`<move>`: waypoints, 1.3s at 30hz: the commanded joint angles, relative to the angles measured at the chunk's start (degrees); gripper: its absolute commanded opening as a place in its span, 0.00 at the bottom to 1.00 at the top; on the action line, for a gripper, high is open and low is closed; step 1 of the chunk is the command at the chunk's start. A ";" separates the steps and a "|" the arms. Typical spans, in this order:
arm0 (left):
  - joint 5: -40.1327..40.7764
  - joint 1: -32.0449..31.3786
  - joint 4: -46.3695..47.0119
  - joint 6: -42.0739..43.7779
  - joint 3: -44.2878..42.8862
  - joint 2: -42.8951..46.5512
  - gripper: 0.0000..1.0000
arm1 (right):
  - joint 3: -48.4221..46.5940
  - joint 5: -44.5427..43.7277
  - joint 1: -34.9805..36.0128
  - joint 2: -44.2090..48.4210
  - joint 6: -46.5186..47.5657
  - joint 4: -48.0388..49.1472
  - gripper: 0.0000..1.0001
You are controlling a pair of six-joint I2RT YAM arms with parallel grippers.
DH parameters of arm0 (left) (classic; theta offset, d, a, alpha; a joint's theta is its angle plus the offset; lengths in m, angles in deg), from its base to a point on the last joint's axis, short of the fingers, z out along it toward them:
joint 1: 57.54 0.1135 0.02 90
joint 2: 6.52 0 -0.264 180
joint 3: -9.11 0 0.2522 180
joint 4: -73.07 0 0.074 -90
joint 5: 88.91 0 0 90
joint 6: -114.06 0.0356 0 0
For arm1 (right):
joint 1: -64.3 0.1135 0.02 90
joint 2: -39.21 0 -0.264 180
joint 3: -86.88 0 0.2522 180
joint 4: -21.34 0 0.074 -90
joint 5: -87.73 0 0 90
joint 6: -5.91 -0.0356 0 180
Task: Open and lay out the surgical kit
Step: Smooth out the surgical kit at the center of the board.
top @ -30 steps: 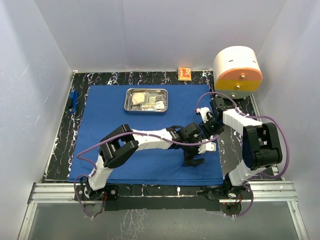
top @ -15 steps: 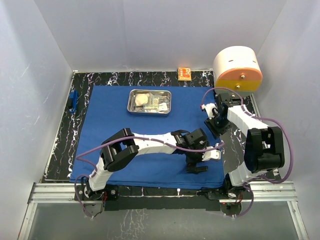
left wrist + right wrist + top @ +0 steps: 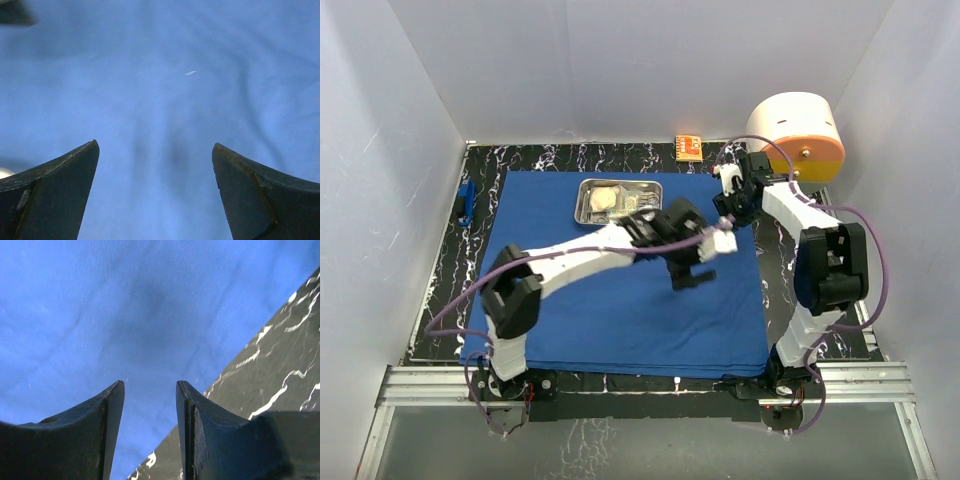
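Surgical kit (image 3: 620, 320) sits mid-table: its blue drape (image 3: 535, 215) lies spread flat over the black marbled table (image 3: 445, 270). Its steel tray (image 3: 577, 205), holding pale packets (image 3: 603, 200) and slim metal pieces, rests on the drape's far middle. Left gripper (image 3: 688, 279) hovers over the drape near-right of the tray, jaws wide apart and empty. Right gripper (image 3: 724, 213) hangs at the drape's far right edge, jaws partly apart, gripping nothing. Cream-and-orange cylinder (image 3: 795, 135) stands at the far right.
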State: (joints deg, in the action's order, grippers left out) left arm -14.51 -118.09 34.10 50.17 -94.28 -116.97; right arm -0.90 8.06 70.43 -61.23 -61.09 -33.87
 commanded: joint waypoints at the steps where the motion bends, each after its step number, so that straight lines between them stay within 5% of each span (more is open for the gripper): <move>1: 2.62 9.22 -2.98 -1.91 3.33 11.01 0.95 | -6.22 1.03 1.38 -4.06 -3.22 7.37 0.44; 11: 4.84 33.98 3.09 -6.68 11.40 18.54 0.97 | -15.35 -2.18 2.74 -14.67 -5.68 12.62 0.43; 20: 2.27 55.12 10.90 -13.72 5.47 4.27 0.96 | -17.51 -1.78 2.77 -19.08 -7.60 15.91 0.42; 30: 3.25 64.22 16.37 -17.48 -4.37 -11.00 0.96 | -18.29 -0.69 2.59 -20.89 -8.50 19.13 0.42; 39: 3.78 65.33 17.46 -17.83 -5.08 -17.11 0.95 | -20.11 -1.12 2.48 -22.23 -12.15 24.57 0.42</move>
State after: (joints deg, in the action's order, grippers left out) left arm -10.48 -52.59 50.41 32.84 -98.06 -133.30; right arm -17.55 7.14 73.18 -83.50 -70.79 -15.88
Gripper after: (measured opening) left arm 0.951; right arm 0.423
